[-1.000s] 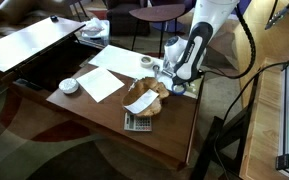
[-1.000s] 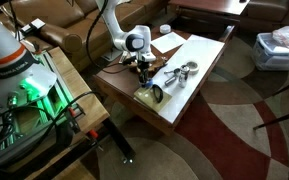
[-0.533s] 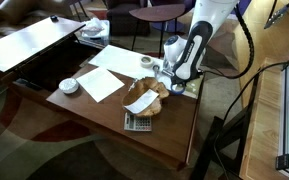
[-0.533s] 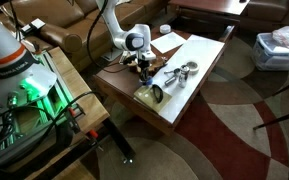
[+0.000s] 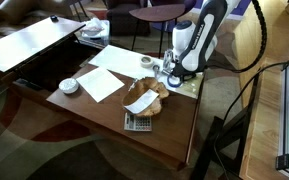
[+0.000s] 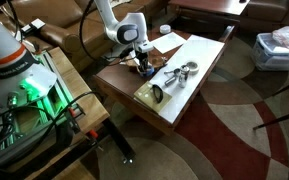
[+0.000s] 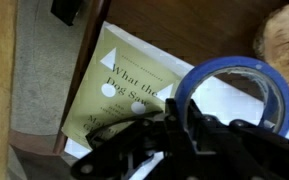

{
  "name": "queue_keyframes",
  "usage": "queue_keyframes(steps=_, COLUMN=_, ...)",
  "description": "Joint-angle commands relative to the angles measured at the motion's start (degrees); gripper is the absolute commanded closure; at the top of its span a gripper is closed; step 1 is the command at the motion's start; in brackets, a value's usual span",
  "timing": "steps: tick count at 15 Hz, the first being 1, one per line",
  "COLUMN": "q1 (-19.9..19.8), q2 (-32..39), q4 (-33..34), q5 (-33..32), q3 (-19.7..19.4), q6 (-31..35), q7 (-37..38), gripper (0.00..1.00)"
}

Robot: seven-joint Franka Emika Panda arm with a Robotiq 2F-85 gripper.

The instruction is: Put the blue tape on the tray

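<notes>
The blue tape (image 7: 246,76), a small blue ring, is held in my gripper (image 7: 184,128); a dark finger clamps the ring's wall. It hangs above a pale book cover near the table's edge. The tray (image 5: 154,97) is brown and rounded, with a white sheet lying partly on it. In an exterior view my gripper (image 5: 174,76) hovers just beside the tray, on the side toward the table's edge. The tray's rim shows at the top right of the wrist view (image 7: 284,35). My gripper also shows raised over the table's edge in an exterior view (image 6: 142,68).
A pale tape roll (image 5: 147,62) lies behind the tray, by a large white paper (image 5: 109,72). A white bowl (image 5: 69,86) stands farther along the table. A grey calculator (image 5: 137,121) lies in front of the tray. A yellow-green book (image 7: 119,90) lies under my gripper.
The arm has risen from the table and the gripper has lifted up and slightly back, carrying the blue tape. The other objects have not moved.
</notes>
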Motion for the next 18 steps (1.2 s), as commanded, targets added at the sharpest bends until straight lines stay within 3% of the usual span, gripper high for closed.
queue_keyframes(steps=1, q1=-8.21, q2=-2.45, q4=-1.45, q5=2.96, q3=9.44, q6=5.06, q7=-10.42, gripper=0.97)
queue_keyframes(steps=5, q1=-16.81, q2=0.84, q4=3.38, q5=6.18, q3=19.87, q6=8.41, q7=-20.77, gripper=0.97)
queue_keyframes(steps=7, q1=-18.27, q2=2.74, q4=6.77, q5=8.39, q3=21.85, q6=6.74, q7=-23.80, gripper=0.97)
queue_keyframes(steps=16, q1=-12.76, q2=13.44, q4=24.49, q5=14.00, q3=17.39, q6=-5.31, q7=-24.72, gripper=0.97)
queue_keyframes(steps=17, q1=-12.57, q2=13.87, q4=25.27, q5=14.13, q3=17.17, q6=-6.51, q7=-24.72, gripper=0.61)
queue_keyframes(steps=18, q1=-12.60, q2=13.72, q4=25.34, q5=14.20, q3=17.13, q6=-7.37, q7=-24.97, gripper=0.60)
